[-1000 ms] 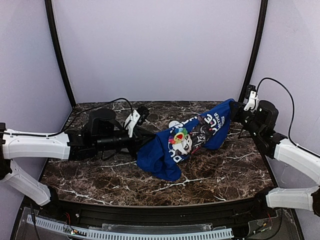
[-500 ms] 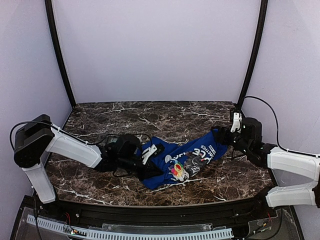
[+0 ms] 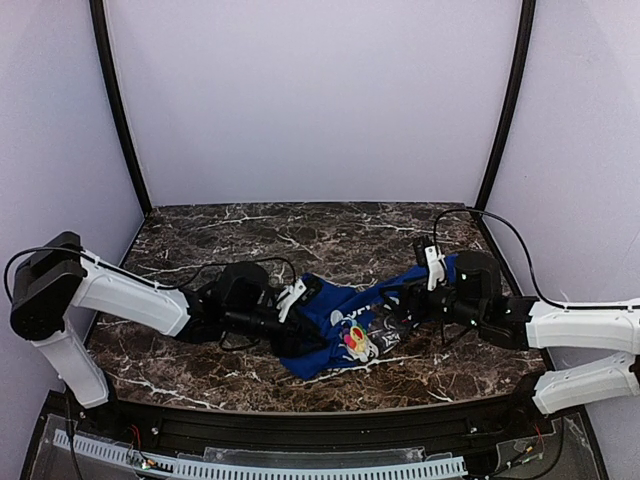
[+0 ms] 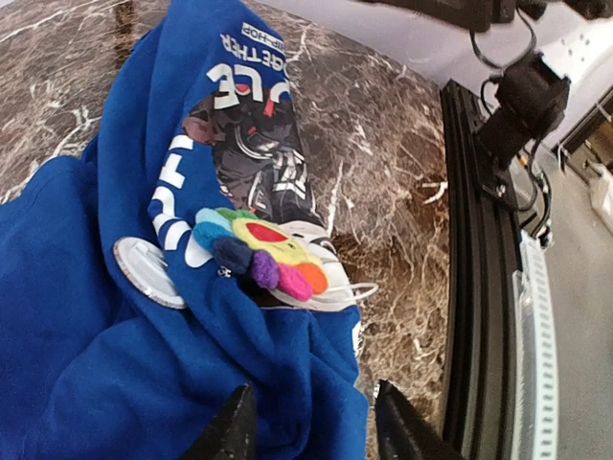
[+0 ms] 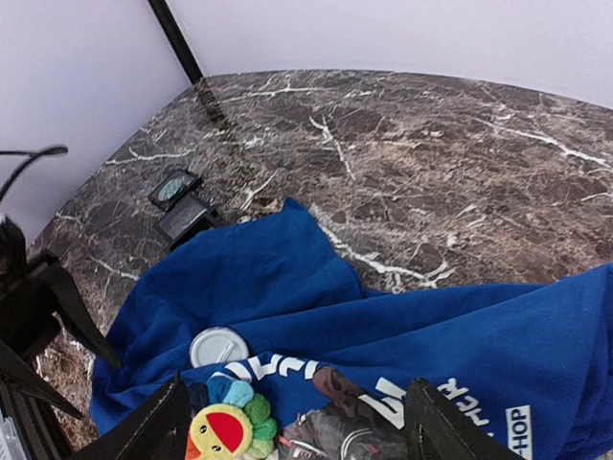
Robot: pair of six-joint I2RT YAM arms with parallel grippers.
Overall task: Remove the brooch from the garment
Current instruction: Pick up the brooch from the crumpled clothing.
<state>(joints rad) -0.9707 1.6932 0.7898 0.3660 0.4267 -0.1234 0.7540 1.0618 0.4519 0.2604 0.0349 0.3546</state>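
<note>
The garment (image 3: pixel 325 312) is a blue printed shirt lying crumpled on the marble table. The brooch (image 3: pixel 355 341) is a small plush flower with a yellow face and coloured petals, pinned near the shirt's front edge. In the left wrist view the brooch (image 4: pixel 263 251) lies just ahead of my left gripper (image 4: pixel 311 433), whose jaws stand apart over a fold of the garment (image 4: pixel 115 374). My right gripper (image 5: pixel 297 431) is open above the print, with the brooch (image 5: pixel 228 426) by its left finger (image 5: pixel 158 426). Seen from above, the left gripper (image 3: pixel 292 322) and right gripper (image 3: pixel 395 308) flank the brooch.
A white round disc (image 5: pixel 218 347) lies on the cloth beside the brooch. Two small dark square trays (image 5: pixel 182 203) sit on the table (image 3: pixel 200 232) beyond the shirt. A black rail (image 4: pixel 479 287) runs along the near table edge, close to the shirt's hem.
The shirt was stretched in the air between both grippers; it now lies on the table. The right gripper let go and moved left toward the brooch. The left gripper's jaws have parted.
</note>
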